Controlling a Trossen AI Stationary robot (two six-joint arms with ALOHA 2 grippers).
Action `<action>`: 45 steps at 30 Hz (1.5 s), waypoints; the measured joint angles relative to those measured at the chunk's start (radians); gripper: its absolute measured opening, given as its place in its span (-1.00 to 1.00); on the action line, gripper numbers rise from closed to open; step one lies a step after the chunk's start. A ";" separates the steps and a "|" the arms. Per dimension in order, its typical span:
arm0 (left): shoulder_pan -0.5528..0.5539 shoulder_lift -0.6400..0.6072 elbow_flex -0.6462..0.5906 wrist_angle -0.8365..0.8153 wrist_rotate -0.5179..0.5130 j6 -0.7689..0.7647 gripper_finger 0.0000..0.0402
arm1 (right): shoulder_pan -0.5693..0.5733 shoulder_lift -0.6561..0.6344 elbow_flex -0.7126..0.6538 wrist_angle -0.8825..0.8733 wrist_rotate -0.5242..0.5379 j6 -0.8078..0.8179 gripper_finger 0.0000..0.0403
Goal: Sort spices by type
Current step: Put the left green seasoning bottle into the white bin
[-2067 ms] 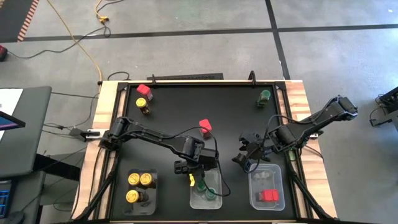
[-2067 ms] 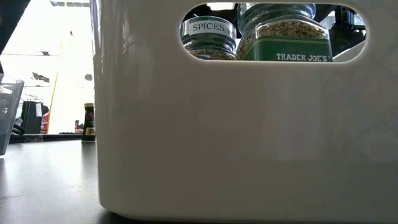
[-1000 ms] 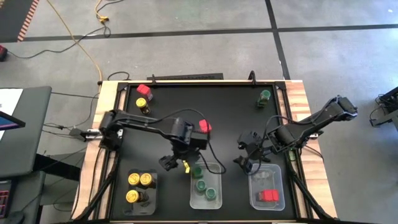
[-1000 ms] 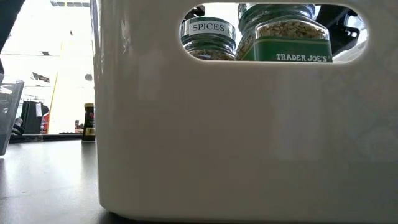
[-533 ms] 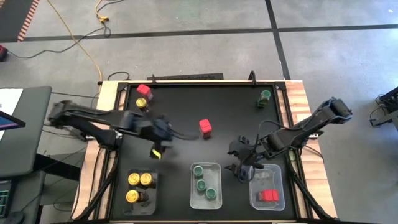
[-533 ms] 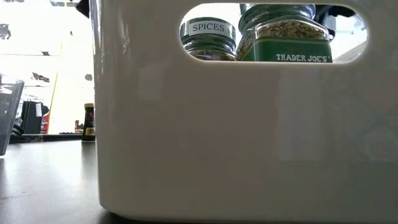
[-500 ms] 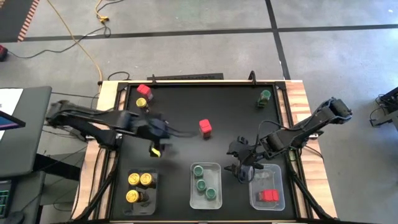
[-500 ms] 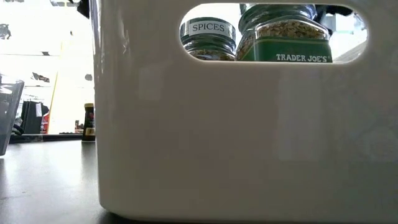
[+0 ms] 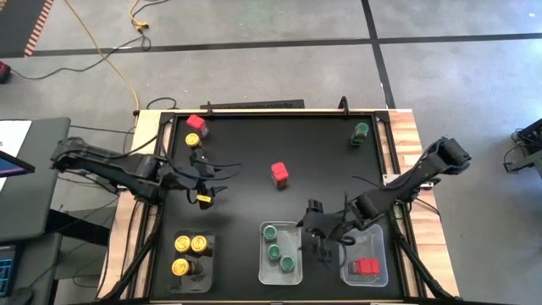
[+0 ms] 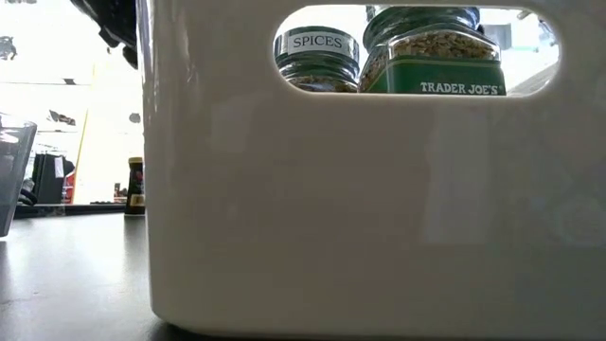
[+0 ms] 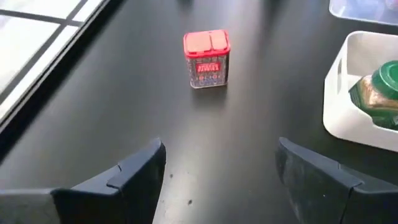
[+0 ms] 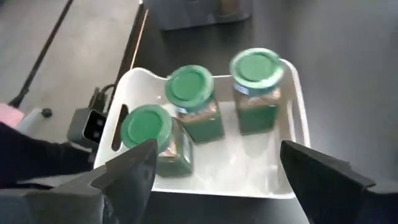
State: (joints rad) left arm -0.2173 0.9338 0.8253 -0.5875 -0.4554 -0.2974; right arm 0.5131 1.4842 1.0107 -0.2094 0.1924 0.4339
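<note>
Left gripper (image 9: 201, 185): at the left side of the high view, over the bare black tabletop (image 9: 313, 152), just below the loose yellow-lidded jar (image 9: 193, 141). Its jaws are spread and hold nothing; the left wrist view shows open space between the two fingers.

Right gripper (image 9: 320, 237): in the lower middle of the high view, between the middle tray (image 9: 295, 227) and the right tray (image 9: 383, 254). Its jaws are also spread and empty; in the right wrist view they frame the green jars below.

Green-lidded jars (image 12: 189, 84): three stand upright in the middle tray. A fourth green-lidded jar (image 9: 362, 131) stands alone at the upper right of the tabletop.

Yellow-lidded jars (image 9: 190, 246): three are in the left tray (image 9: 210, 284), lower left.

Red-lidded jars: one (image 9: 279, 174) stands alone near the middle of the tabletop, and the left wrist view looks straight at it. Another (image 9: 196, 124) is at the upper left, near the loose yellow one. At least one more (image 9: 366, 267) is in the right tray; I cannot count them exactly.

Step in hand: I judge this as a moment between two placings, with both arms free and several jars not yet sorted.

Next move: probably the right gripper moves over the middle tray and closes at the green-lidded jars there.
</note>
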 joint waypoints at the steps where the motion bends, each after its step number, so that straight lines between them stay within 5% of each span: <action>1: 0.000 0.007 0.000 0.002 0.000 0.000 0.42 | 0.006 0.018 0.018 -0.013 -0.005 -0.015 0.80; 11: 0.000 0.046 0.000 -0.007 0.002 -0.014 0.42 | 0.044 0.167 0.247 -0.225 -0.013 0.004 0.74; 25: 0.000 0.050 0.000 -0.030 0.022 -0.017 0.42 | 0.053 0.384 0.483 -0.307 -0.014 0.094 0.67; 45: 0.000 0.050 0.000 -0.035 0.031 -0.003 0.42 | 0.069 0.403 0.507 -0.378 -0.064 0.160 0.67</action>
State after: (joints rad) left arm -0.2176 0.9836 0.8257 -0.6228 -0.4248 -0.3000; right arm 0.5823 1.8876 1.5181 -0.5870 0.1284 0.5941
